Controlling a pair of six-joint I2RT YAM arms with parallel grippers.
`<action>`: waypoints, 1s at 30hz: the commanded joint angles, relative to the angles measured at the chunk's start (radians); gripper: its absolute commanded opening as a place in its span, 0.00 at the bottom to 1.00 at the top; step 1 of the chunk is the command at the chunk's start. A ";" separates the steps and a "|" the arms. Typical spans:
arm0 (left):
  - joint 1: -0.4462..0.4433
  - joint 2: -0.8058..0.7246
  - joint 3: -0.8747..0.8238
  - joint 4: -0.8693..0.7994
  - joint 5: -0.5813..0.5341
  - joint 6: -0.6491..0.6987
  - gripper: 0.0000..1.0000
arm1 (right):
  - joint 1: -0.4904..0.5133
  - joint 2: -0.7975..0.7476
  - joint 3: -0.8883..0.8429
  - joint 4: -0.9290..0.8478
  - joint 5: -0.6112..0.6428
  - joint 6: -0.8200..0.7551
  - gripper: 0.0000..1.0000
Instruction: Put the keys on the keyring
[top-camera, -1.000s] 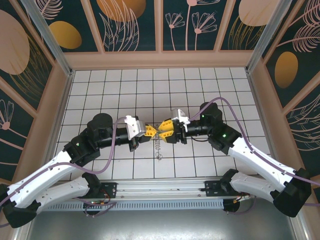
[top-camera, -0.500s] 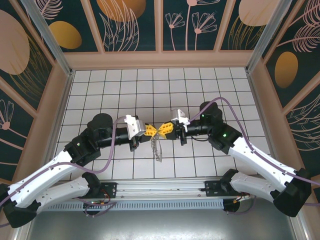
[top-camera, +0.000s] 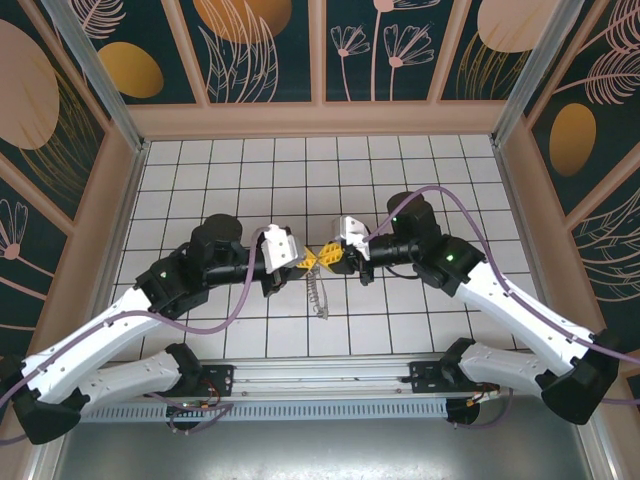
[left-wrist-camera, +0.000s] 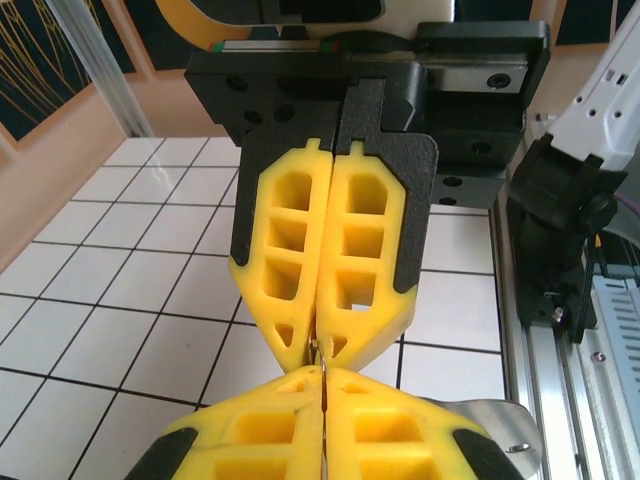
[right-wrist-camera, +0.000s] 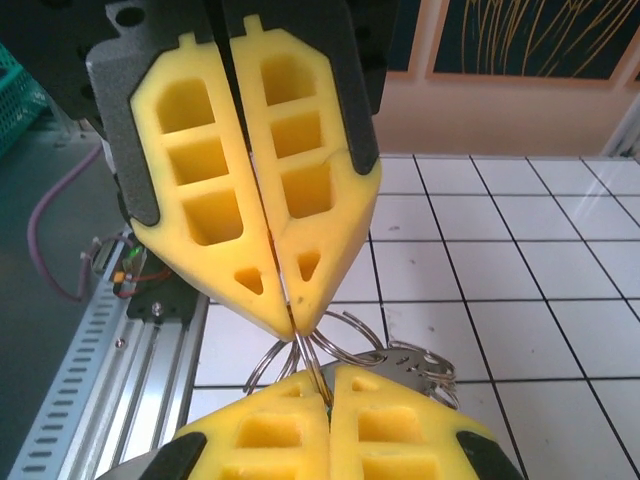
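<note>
Yellow-padded left gripper (top-camera: 310, 261) and right gripper (top-camera: 325, 258) meet tip to tip above the middle of the white tiled tabletop (top-camera: 250, 170), a little nearer the arm bases than the far wall. Both arms reach inward from the near corners, wrists level. Left jaws pressed together, no gap between the pads. Right jaws the same. Right wrist view: thin wire loops of the keyring (top-camera: 318, 293) come out of the seam at both pairs of tips, so each gripper pinches the ring's wire. From above, the rest of the keyring hangs down from the meeting point as a thin grey, bumpy strand towards the near side. Flat silvery piece (right-wrist-camera: 420, 362) with small rings lies just right of the right gripper's tips, low down; whether it is a key I cannot tell.
</note>
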 joint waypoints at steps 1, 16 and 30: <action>-0.003 0.024 0.031 -0.020 0.013 0.031 0.07 | 0.032 0.017 0.067 -0.014 0.021 -0.060 0.00; -0.003 0.012 -0.003 0.045 0.008 -0.002 0.00 | 0.047 -0.002 0.044 0.021 0.022 -0.070 0.00; -0.003 -0.105 -0.120 0.318 0.112 -0.149 0.00 | 0.047 -0.057 -0.038 0.190 -0.003 0.050 0.15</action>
